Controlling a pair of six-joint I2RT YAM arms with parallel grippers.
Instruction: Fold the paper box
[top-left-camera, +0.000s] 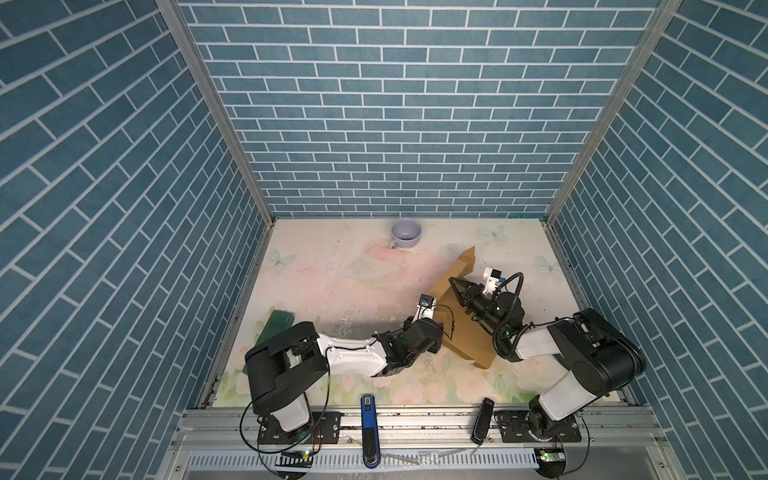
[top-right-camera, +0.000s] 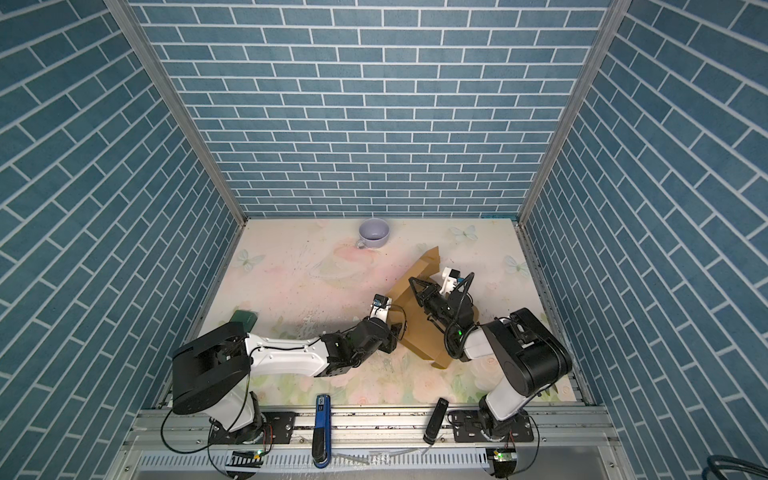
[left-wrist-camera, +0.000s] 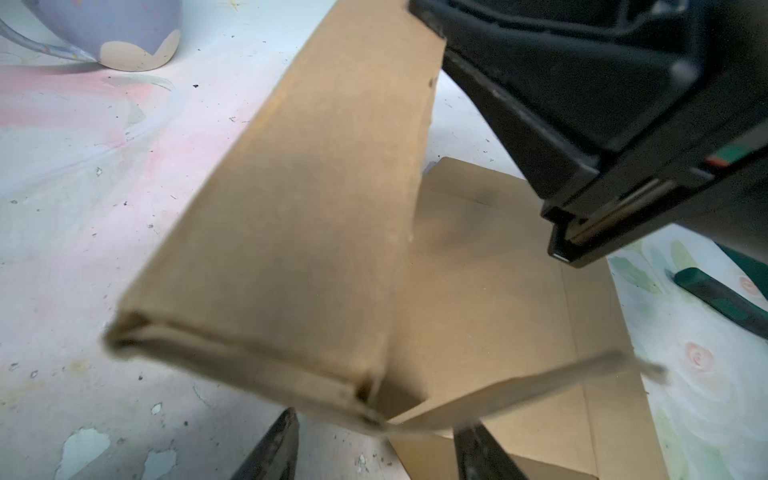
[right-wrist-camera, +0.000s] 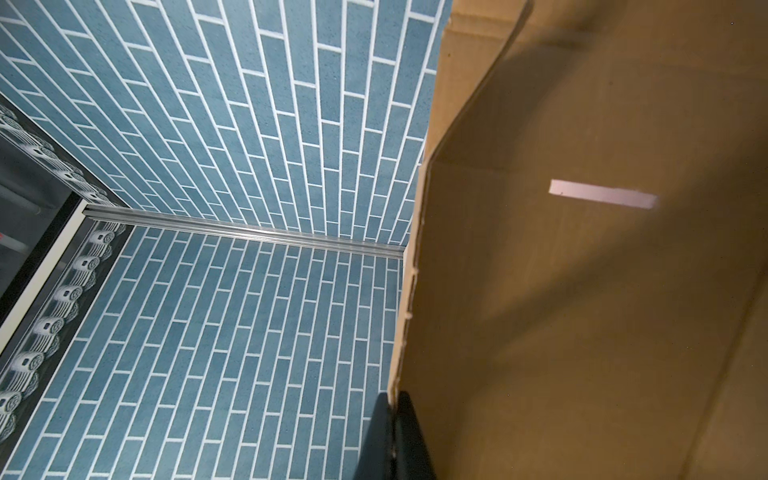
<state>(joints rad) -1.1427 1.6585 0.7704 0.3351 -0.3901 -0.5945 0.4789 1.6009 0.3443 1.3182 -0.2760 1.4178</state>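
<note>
Jaws: left gripper parted at the paper box; right gripper pinching its edge.
Progress: one wall up, others seemingly left.

1. In both top views the right arm covers the middle of the paper box; the left gripper masks its left edge.
2. Left wrist view: both fingers are cut off by the frame edge; the box's nearest folded corner is blurred.
3. Right wrist view: the right gripper shows only dark finger stubs; the box runs out of frame.
4. The dark green board is mostly hidden by the left arm.
</note>
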